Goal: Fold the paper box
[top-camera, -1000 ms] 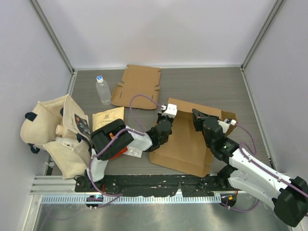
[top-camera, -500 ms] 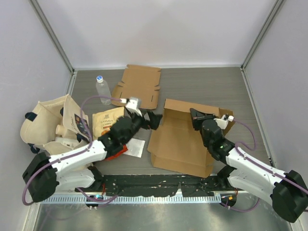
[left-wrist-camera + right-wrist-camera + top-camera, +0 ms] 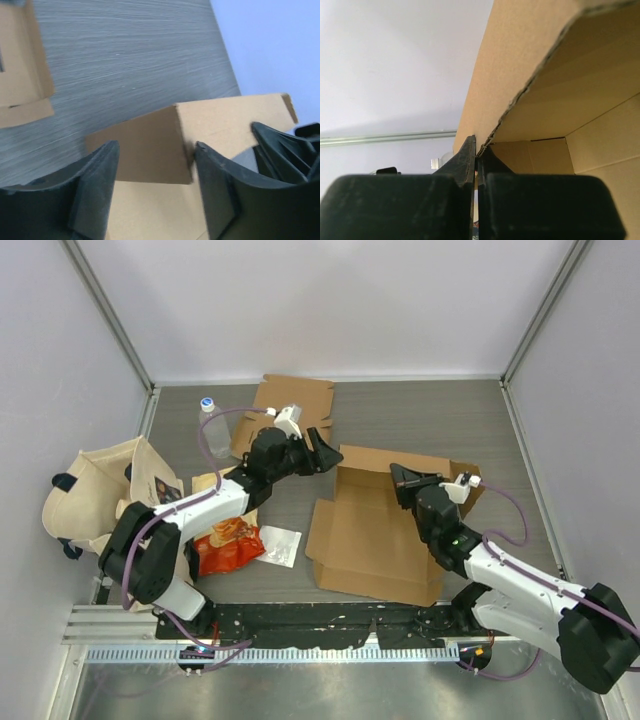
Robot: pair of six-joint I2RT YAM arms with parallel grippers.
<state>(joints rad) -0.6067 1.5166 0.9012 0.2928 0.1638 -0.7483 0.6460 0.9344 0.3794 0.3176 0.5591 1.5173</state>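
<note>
The brown paper box (image 3: 375, 535) lies half folded in the middle of the table, its back wall raised. My right gripper (image 3: 398, 478) is shut on that back wall, and the right wrist view shows the cardboard edge (image 3: 545, 50) pinched between the pads (image 3: 468, 159). My left gripper (image 3: 325, 452) hovers open at the box's back left corner. In the left wrist view its fingers (image 3: 95, 185) straddle a raised corner flap (image 3: 150, 145) without touching it.
A flat cardboard sheet (image 3: 290, 415) lies at the back, with a water bottle (image 3: 213, 425) to its left. A cloth tote bag (image 3: 105, 510) fills the left side. A red snack packet (image 3: 225, 535) and a white sachet (image 3: 278, 545) lie near the box's left edge.
My left gripper has let go of the box's wall, opened, and swung left and then back to the box's rear corner. The right gripper has kept its grip and shifted slightly.
</note>
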